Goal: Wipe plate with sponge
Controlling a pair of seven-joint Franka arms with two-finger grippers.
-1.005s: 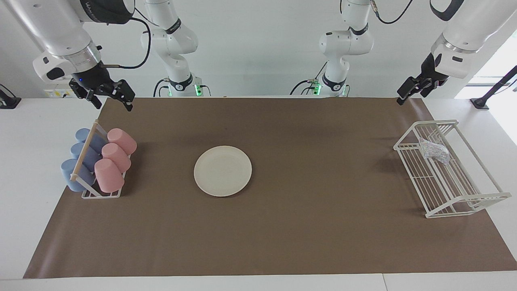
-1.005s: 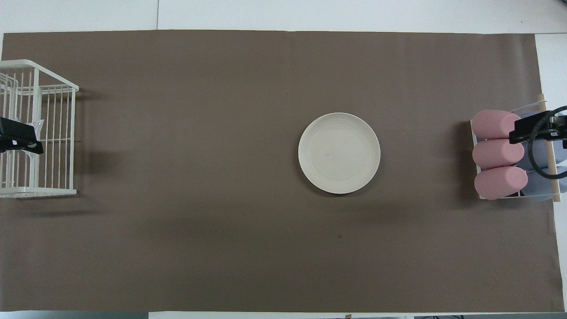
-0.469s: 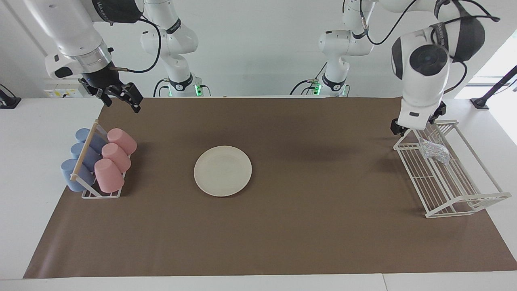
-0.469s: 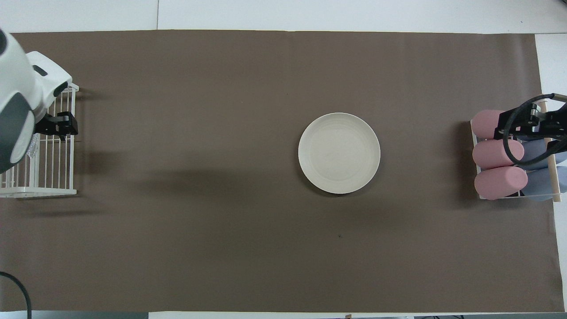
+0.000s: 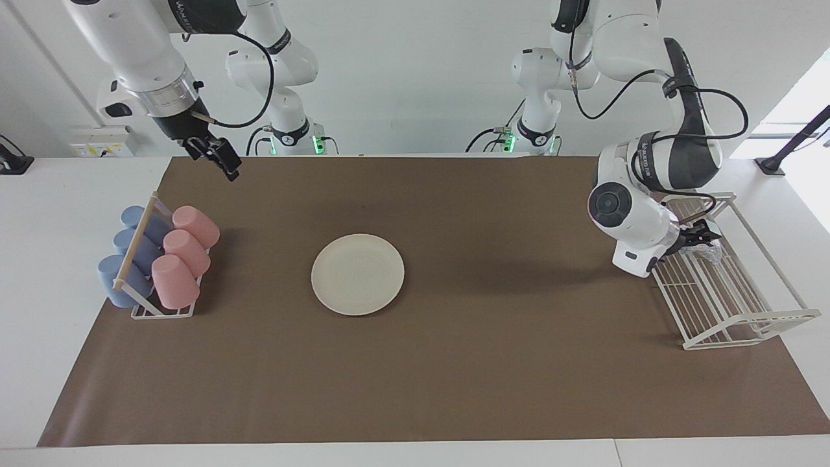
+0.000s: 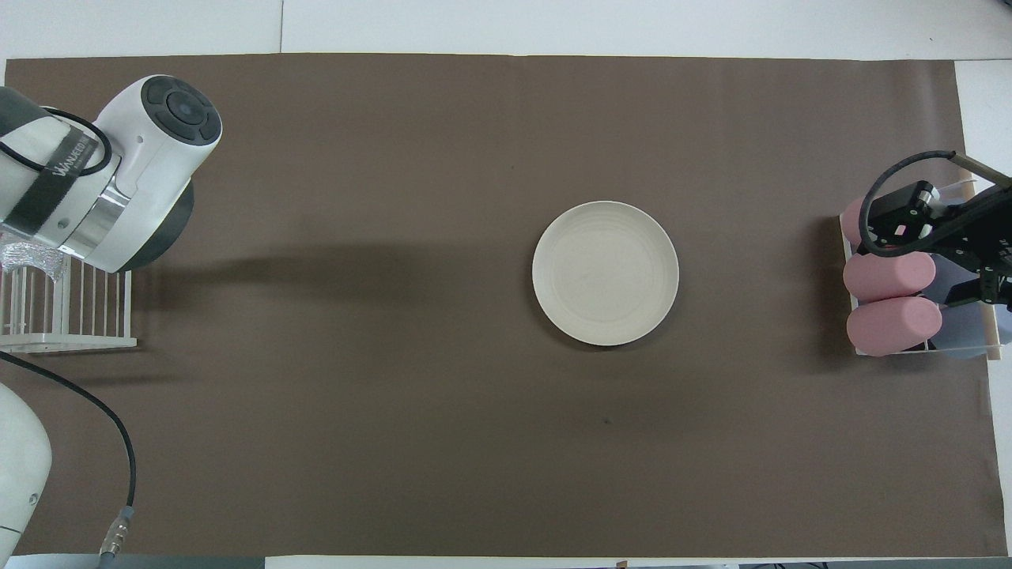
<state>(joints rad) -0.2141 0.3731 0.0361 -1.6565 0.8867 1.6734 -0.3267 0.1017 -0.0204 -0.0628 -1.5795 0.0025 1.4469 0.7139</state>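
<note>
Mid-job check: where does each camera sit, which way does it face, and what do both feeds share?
Facing view: high across the table, facing both arm bases; left gripper at the sponge in the wire rack, right gripper raised.
Overhead view: above the robots' end, looking steeply down; left arm's wrist partly hides the sponge.
Shared: plate, rack, pink cups.

A plain white wall point(image 5: 415, 78) is closing off the scene above the white table point(image 5: 58, 214). A matte brown rectangular mat point(image 5: 493, 363) is covering most of the tabletop. Bright daylight is coming through a window point(image 5: 801, 104) at the left arm's end, and a pale wall socket box point(image 5: 100, 139) is sitting low on the wall.
</note>
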